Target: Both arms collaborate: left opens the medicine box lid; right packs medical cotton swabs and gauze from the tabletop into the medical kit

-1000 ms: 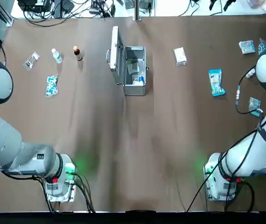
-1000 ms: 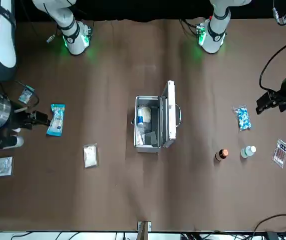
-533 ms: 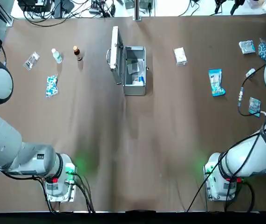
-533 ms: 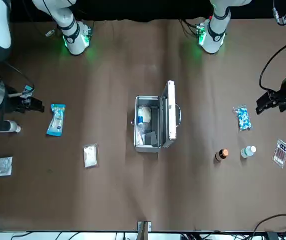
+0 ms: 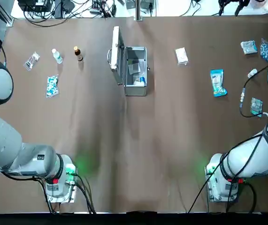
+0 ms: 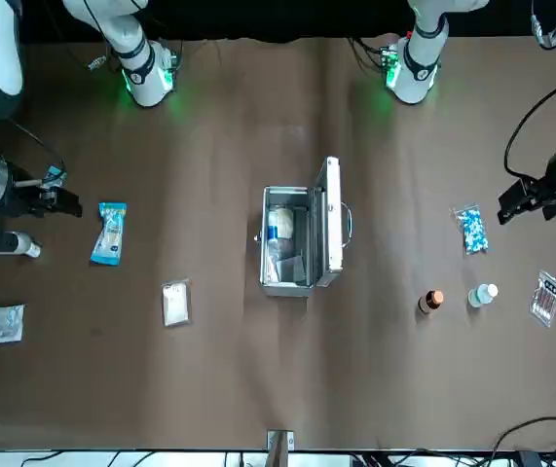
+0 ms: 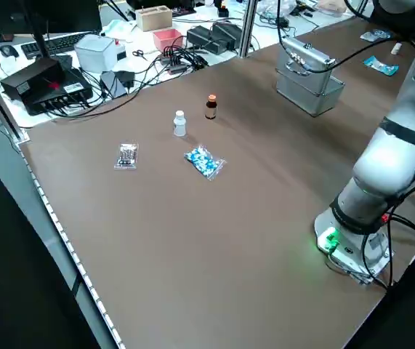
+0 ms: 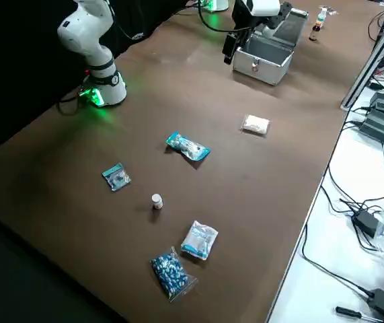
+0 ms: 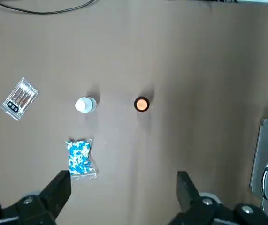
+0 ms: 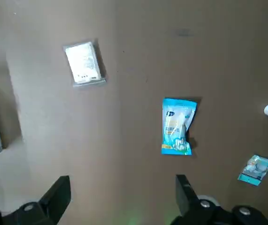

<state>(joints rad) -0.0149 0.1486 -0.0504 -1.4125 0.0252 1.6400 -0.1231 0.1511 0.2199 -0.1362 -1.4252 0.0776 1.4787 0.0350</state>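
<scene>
Left arm: reaches out over its own side of the table, its left gripper (image 6: 503,209) raised clear of the tabletop and pointing down.
Left pincer: spread wide, with nothing in its grasp; the blue-and-white speckled packet (image 9: 80,157) lies on the table near it.
Right arm: extends over the opposite side, its right gripper (image 6: 77,204) likewise held above the table and aimed downward.
Right pincer: wide apart and holding nothing.
Swabs: the bright blue packet (image 10: 177,125) lies flat on the tabletop, near the right gripper and on the side toward the case.
Gauze: the white packet (image 10: 84,63) lies on the table between the right gripper and the case, farther from that gripper than the blue packet is.
Medicine box: the silver case (image 5: 136,89) stands between the two grippers, well apart from both; inside are a bottle with a blue band (image 6: 274,239) and a clear packet (image 5: 134,68).
Lid: the silver lid (image 5: 117,55) is open and stands up along the case's side nearer the left gripper, its handle (image 6: 348,223) facing that gripper.
Bottles: the brown bottle (image 9: 141,104) and the white-capped bottle (image 9: 85,104) stand near the left gripper, touching neither finger.
</scene>
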